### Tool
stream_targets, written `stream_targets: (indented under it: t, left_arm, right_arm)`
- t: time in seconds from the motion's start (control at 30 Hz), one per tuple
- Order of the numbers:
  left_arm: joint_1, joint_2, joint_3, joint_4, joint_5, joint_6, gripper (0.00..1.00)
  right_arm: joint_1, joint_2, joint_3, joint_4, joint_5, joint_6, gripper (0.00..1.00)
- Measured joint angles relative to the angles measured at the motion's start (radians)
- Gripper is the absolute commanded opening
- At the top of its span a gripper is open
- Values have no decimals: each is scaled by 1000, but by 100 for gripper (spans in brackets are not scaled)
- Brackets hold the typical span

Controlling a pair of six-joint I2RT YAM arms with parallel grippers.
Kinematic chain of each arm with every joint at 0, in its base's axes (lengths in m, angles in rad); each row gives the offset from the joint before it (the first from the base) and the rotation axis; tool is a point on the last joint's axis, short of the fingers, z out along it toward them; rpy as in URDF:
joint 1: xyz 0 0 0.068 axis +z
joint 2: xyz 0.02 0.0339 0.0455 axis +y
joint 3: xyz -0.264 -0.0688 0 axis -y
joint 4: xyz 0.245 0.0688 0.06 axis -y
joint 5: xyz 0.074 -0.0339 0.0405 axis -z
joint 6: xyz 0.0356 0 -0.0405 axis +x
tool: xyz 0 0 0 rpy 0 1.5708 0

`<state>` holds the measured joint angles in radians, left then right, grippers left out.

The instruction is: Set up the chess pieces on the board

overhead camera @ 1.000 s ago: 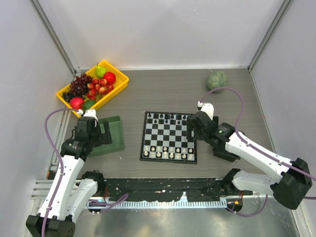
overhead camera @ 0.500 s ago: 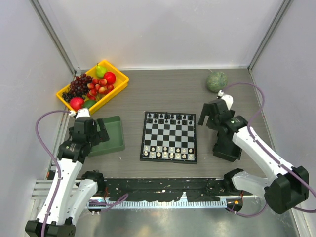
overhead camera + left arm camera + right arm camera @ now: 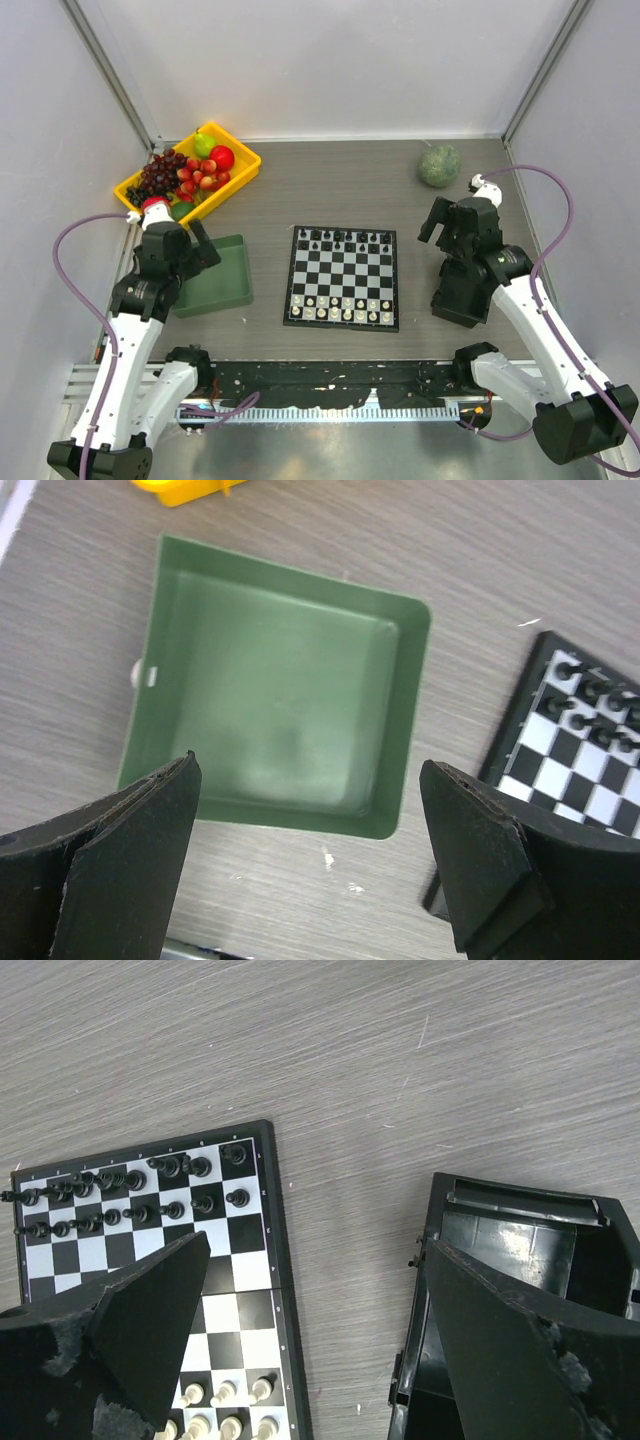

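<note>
The board (image 3: 342, 278) lies flat in the middle of the table. Black chess pieces (image 3: 340, 240) fill its two far rows and cream-white ones (image 3: 340, 310) its two near rows. My left gripper (image 3: 195, 250) hangs open over the green tray, left of the board, holding nothing. In the left wrist view, the left gripper (image 3: 307, 770) frames the tray's near rim, with the board's corner (image 3: 580, 750) at the right. My right gripper (image 3: 450, 225) is open and empty, right of the board. The right wrist view has the right gripper (image 3: 318, 1243) above bare table between the board (image 3: 240, 1230) and a black box.
An empty green tray (image 3: 215, 280) sits left of the board. An open black box (image 3: 460, 290) lies to the board's right. A yellow basket (image 3: 240, 165) of fruit is at the back left. A round green object (image 3: 439, 165) rests at the back right.
The right arm has drawn back to the right, away from the board's right edge. The left gripper has drifted left and back over the green tray. Both stay open.
</note>
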<state>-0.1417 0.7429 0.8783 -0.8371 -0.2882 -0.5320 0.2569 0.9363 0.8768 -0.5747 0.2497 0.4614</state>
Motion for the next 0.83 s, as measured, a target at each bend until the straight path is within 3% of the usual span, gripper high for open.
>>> stream_targets:
  t: [0.43, 0.67, 0.83]
  left_arm:
    - [-5, 139, 131, 129, 151, -14, 99]
    - [-53, 142, 138, 141, 87, 37, 99]
    - [-64, 53, 94, 183, 21, 68, 99]
  right_arm:
    - [0, 2, -37, 84, -100, -67, 96]
    - [0, 6, -41, 123, -121, -105, 96]
    - [0, -13, -56, 143, -98, -127, 96]
